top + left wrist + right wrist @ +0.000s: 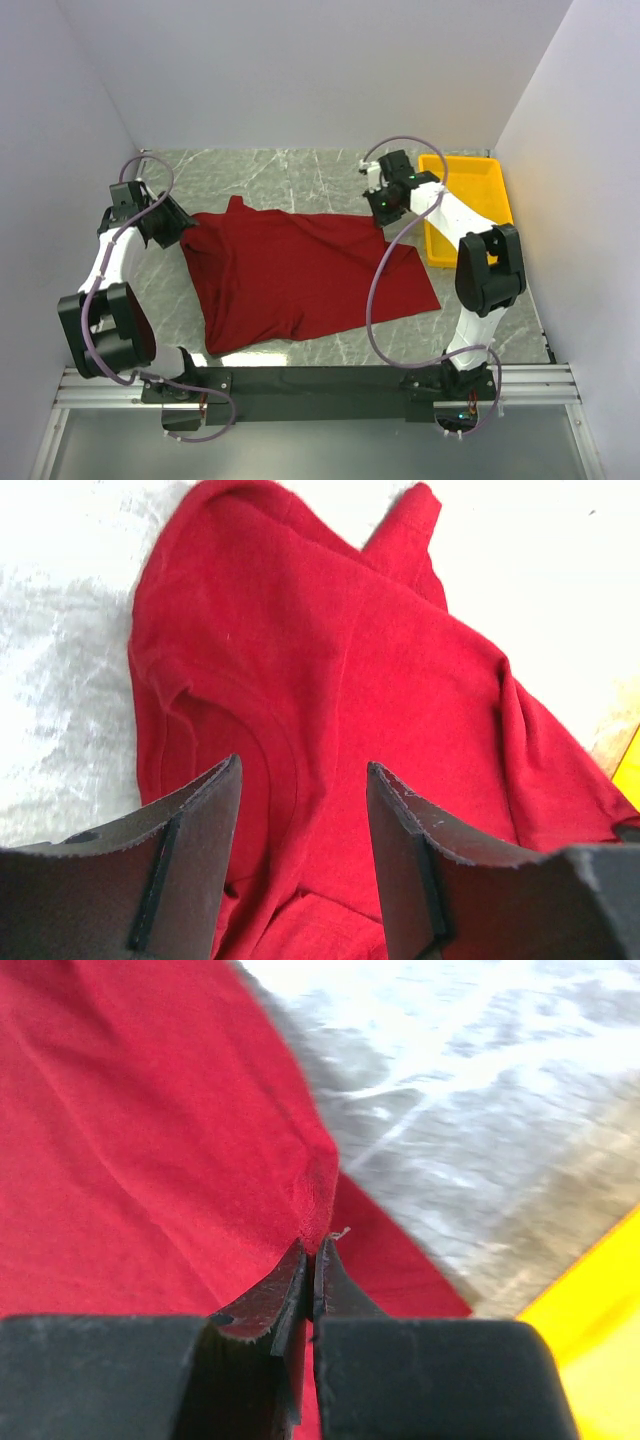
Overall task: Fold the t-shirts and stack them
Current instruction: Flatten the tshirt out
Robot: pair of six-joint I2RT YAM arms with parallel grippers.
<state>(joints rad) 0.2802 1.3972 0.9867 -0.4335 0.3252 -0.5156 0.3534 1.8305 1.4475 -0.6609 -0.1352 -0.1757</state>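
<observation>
White walls close in a grey marbled table (300, 175); the maroon t-shirt (300, 275) lies spread across its middle, with a yellow tray (490, 185) at the far right. From above, the right gripper (383, 212) sits at the shirt's far right corner; only its wrist view shows the jaws pressed together on a pinch of the edge. The left gripper (303, 770) hangs over the collar end, jaws well apart, gripping nothing; whether its tips touch cloth is unclear.
</observation>
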